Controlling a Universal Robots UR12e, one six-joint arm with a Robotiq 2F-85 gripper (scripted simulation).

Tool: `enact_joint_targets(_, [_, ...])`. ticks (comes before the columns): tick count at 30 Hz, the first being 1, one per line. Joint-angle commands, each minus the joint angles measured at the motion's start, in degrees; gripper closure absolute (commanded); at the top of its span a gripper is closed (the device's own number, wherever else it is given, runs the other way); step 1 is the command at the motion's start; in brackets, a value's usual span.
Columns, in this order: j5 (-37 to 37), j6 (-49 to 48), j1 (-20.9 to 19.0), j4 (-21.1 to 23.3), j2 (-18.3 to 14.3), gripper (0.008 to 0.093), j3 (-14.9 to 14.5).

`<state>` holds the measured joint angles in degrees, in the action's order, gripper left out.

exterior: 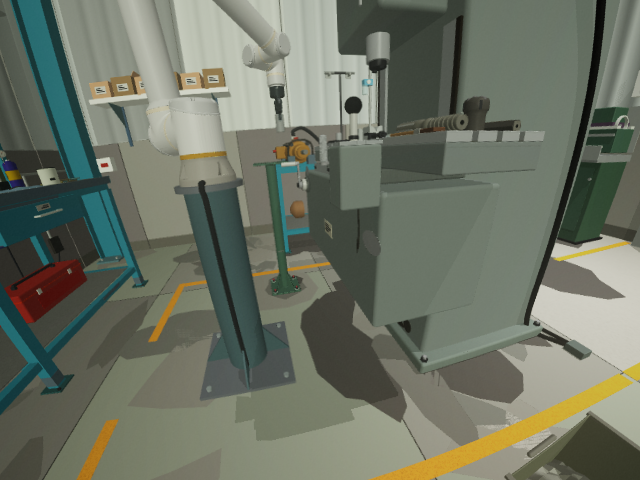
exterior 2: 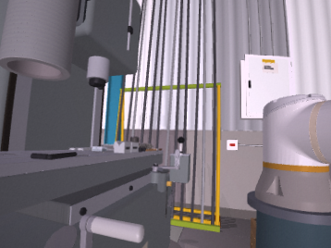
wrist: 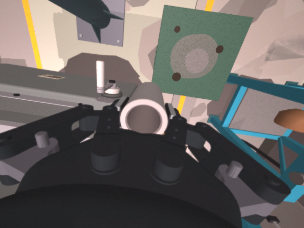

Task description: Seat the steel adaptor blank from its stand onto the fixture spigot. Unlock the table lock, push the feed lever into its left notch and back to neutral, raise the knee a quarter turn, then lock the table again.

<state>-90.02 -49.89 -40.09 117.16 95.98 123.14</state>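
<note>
My gripper (exterior: 279,116) (wrist: 144,115) hangs in the air above the green stand (exterior: 279,227), left of the milling machine's table (exterior: 439,150). The stand's square top plate (wrist: 199,52) lies below, with its round seat empty. The steel adaptor blank (wrist: 143,111) (exterior: 279,124) is a pale hollow cylinder pointing straight down. A white crank handle (wrist: 100,76) stands on the table's end, left of the blank in the wrist camera. A black-knobbed lever (exterior: 353,111) rises at the table's near end. The fixture spigot is not identifiable. My gripper is closed and holds the blank.
The grey milling machine (exterior: 465,181) fills the right side. My arm's pedestal (exterior: 227,279) stands in front of the stand. A blue frame (wrist: 265,117) with an orange ball (exterior: 298,208) sits behind the stand. A blue workbench (exterior: 46,232) is at far left.
</note>
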Motion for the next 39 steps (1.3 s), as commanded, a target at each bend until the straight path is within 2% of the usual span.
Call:
enact_joint_targets(1, [0.0,-1.0,1.1,0.0,0.4,0.0934,0.2])
enact_joint_targets(8, [0.0,-6.5,6.5,-0.3,2.2,0.0934,1.7])
enact_joint_targets(21, [0.0,-7.5,7.5,-0.2,1.9,0.0934,1.5])
enact_joint_targets(30, [0.0,-9.5,9.4,0.1,-0.5,0.0934,-0.6])
enact_joint_targets(39, [0.0,-12.5,12.5,0.4,-5.0,0.0934,-4.8])
